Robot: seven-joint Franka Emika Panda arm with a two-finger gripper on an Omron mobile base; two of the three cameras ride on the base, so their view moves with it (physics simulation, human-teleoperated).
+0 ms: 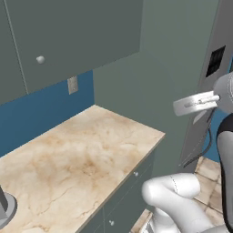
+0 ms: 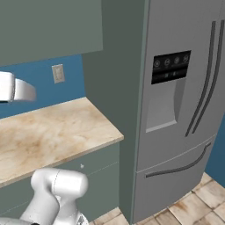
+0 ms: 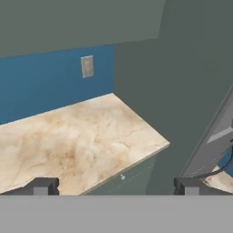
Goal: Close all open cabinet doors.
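Note:
Over the counter hang grey-green cabinet doors (image 1: 82,36), the widest with a small round pale knob (image 1: 40,59) at its lower left. A narrower door (image 1: 7,54) adjoins it on the left. Both look flush with the cabinet front. The same doors span the top of the right base view (image 2: 48,26) and the hand view (image 3: 77,22). My gripper (image 3: 116,186) is open, its dark fingertips (image 3: 43,185) wide apart with nothing between them. It hovers in front of the counter's right end, well below and out from the doors.
A marble counter (image 1: 77,154) runs along a blue wall with an outlet (image 1: 72,84). Drawer fronts (image 1: 132,186) sit beneath it. A tall grey-green panel (image 2: 118,88) separates the counter from a silver fridge (image 2: 184,96). A grey round base (image 1: 5,209) stands at the left.

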